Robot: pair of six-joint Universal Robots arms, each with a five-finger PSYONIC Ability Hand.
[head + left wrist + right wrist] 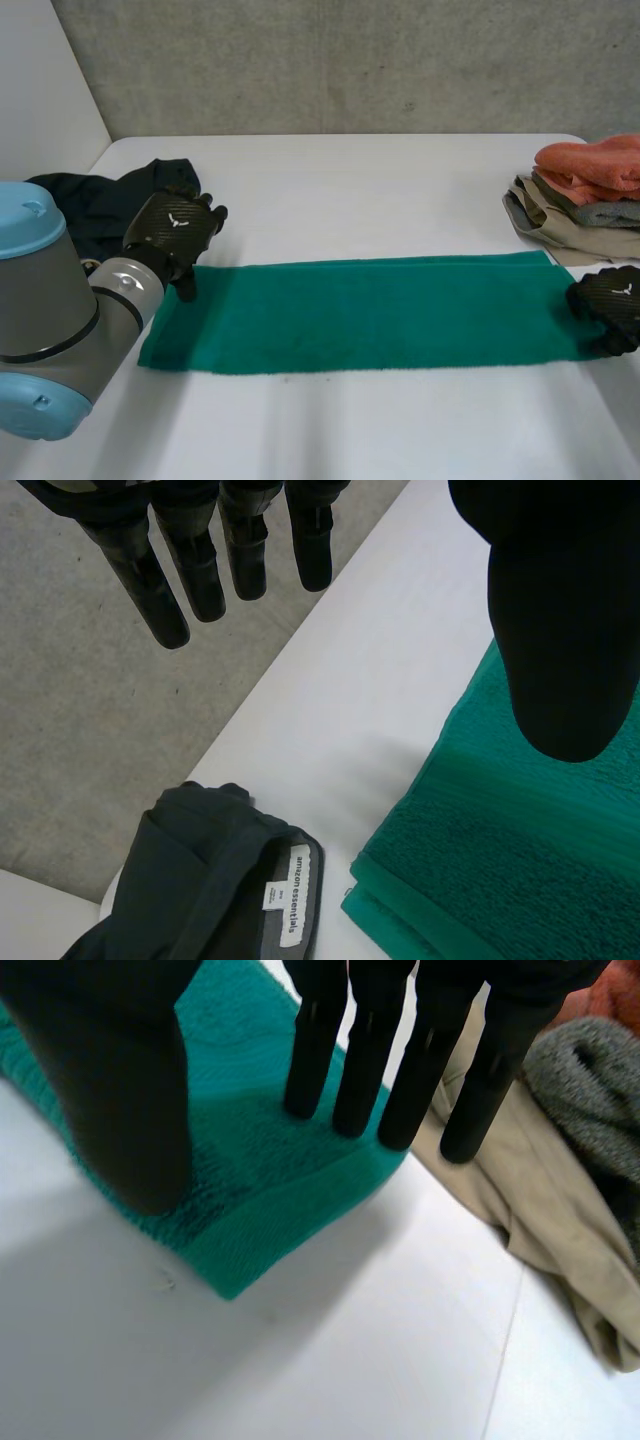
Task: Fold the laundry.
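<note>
Towel between garment and pile

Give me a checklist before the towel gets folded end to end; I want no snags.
1. The green towel lies flat as a long strip: ok.
2. The left robot hand grips the towel's left end: not ok, fingers straight, holding nothing.
3. The right robot hand grips the right end: not ok, fingers straight, no pinch.
4. The dark garment is apart from the towel: ok.
5. The folded pile is clear of the towel's right end: cannot tell.
</note>
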